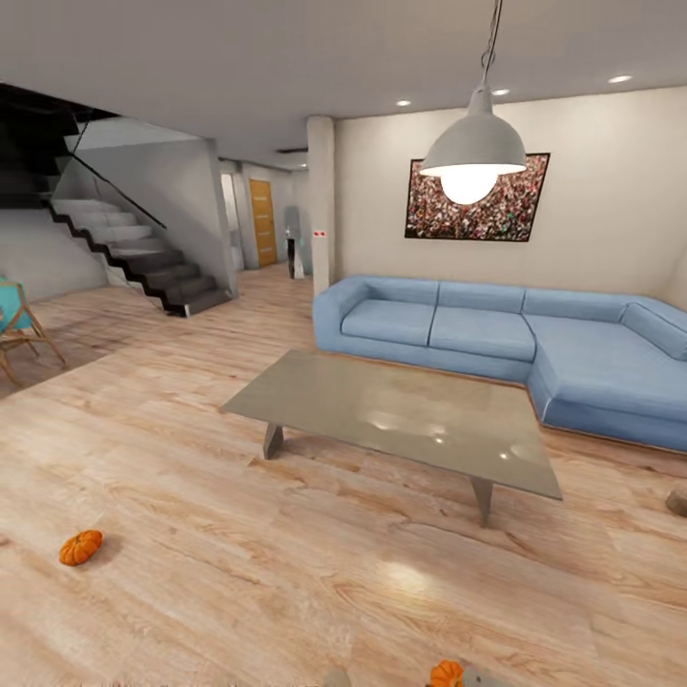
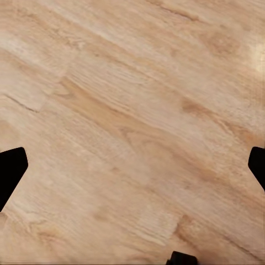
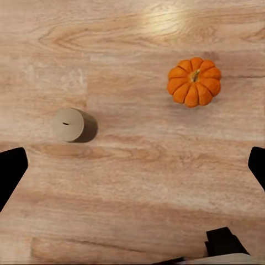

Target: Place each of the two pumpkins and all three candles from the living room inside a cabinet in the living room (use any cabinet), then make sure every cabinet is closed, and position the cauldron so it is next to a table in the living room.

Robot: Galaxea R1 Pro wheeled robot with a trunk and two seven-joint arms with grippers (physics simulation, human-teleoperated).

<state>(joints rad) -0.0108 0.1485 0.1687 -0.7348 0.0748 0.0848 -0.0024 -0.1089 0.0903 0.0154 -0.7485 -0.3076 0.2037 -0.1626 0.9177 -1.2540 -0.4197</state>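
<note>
Hovering spread and empty above the wood floor, the right gripper (image 3: 132,165) faces a ribbed orange pumpkin (image 3: 194,81) and stubby beige candle (image 3: 68,125) just beyond its fingertips; collecting appears to be the step, next a descent onto one. Left gripper (image 2: 132,165) likewise spread.

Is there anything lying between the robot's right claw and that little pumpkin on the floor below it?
Nothing visible. In the right wrist view the pumpkin sits on bare wooden floor with open space around it. A candle stands well off to one side, apart from it. The right claw's fingertips are spread wide and empty.
</note>
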